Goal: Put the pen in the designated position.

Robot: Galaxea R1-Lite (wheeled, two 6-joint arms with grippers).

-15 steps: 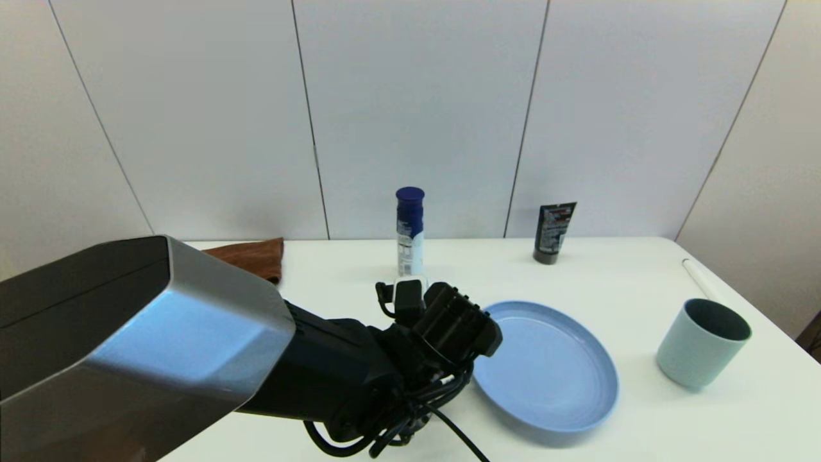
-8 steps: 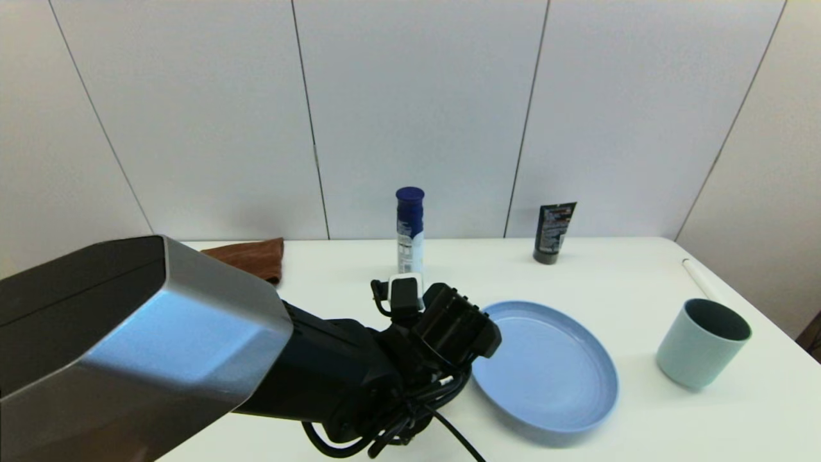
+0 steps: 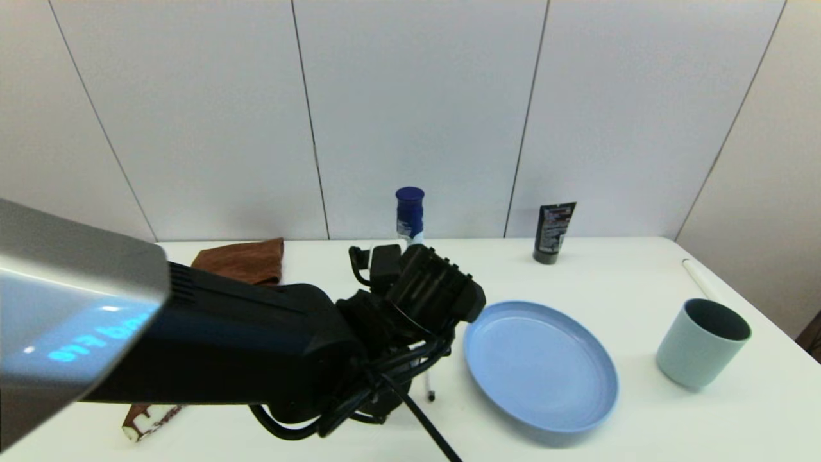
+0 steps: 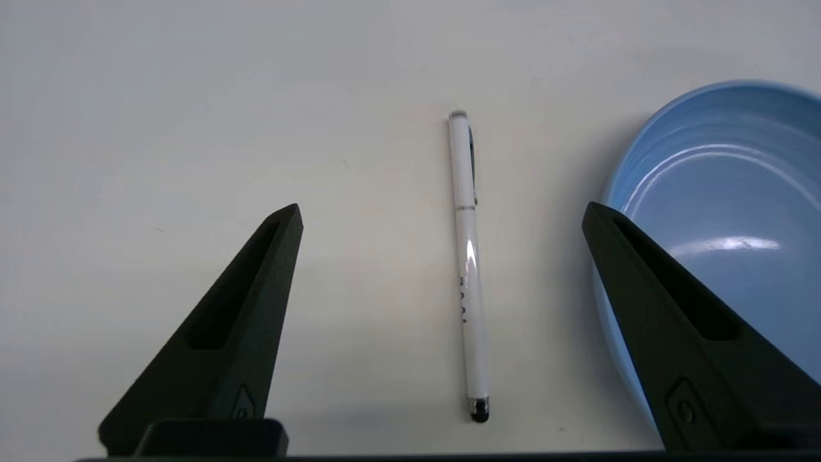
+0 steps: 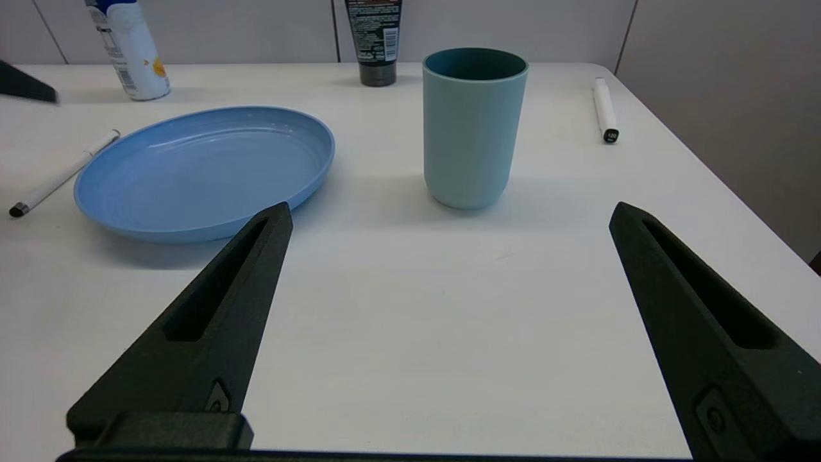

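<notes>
pen (image 4: 467,269): slim white stick pen w/ small black tip, flat on the white table (image 4: 160,115), just beside the blue plate (image 4: 718,212), not touching it.
pen axis: runs lengthwise along the L fingers' reach, black tip toward the wrist.
L gripper (image 4: 442,221): above the pen, fingers spread wide, one each side, nothing held; one finger overlaps the plate's rim in the wrist view.
R gripper (image 5: 449,212): parked, splayed, empty, well apart from the pen beyond the plate, w/ the pale green cup (image 5: 473,125) ahead.
nearer arm: L, by far.
judgement: straight descent should straddle the barrel; plate-side finger may clip the rim.
writing: dark print on the barrel, not readable. Label on the blue-capped bottle (image 3: 409,215) and black tube (image 3: 553,232) too small.
</notes>
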